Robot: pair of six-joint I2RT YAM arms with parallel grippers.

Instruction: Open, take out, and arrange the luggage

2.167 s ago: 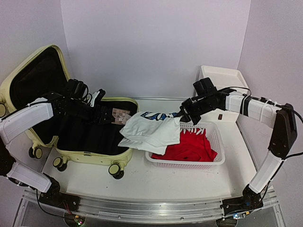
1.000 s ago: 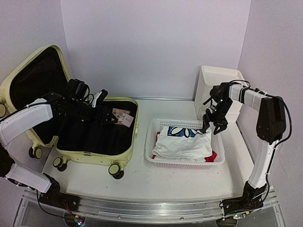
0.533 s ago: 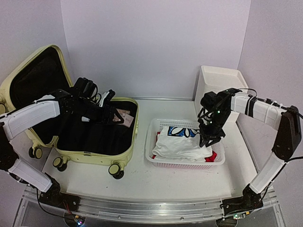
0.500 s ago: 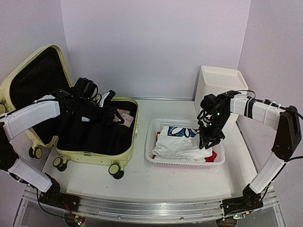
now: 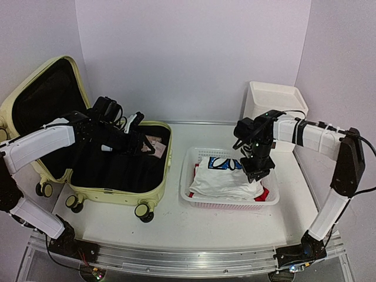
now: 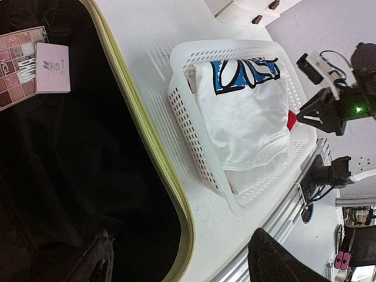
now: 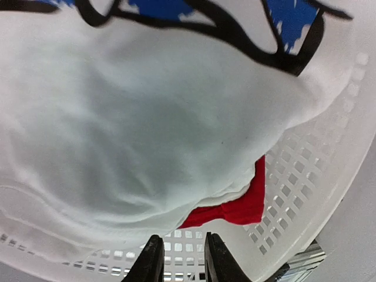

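The luggage [image 5: 114, 194], a pale yellow-green suitcase, lies open at the left with its lid [image 5: 35, 88] leaning on the wall. Its black lining [image 6: 70, 176] holds a pink eyeshadow palette [image 6: 17, 67] and a small pink box [image 6: 53, 67]. My left gripper [image 5: 136, 143] hovers over the suitcase's right rim [image 6: 161, 164], wide open and empty [image 6: 188, 264]. My right gripper [image 5: 257, 171] hangs low over the white mesh basket [image 5: 229, 204]. Its fingers [image 7: 151, 261] stand a narrow gap apart with nothing between them [image 7: 181, 263], just off a white T-shirt [image 7: 147, 117].
The basket [image 6: 194, 123] holds the white T-shirt with blue print [image 5: 226, 176] on top of a red garment [image 7: 235, 208]. A white drawer box [image 5: 273, 103] stands at the back right. The suitcase's wheels [image 5: 144, 211] face the front table edge.
My right gripper has let go of the white T-shirt in the basket, widened its jaws and shifted left over the basket. The left arm has barely moved.
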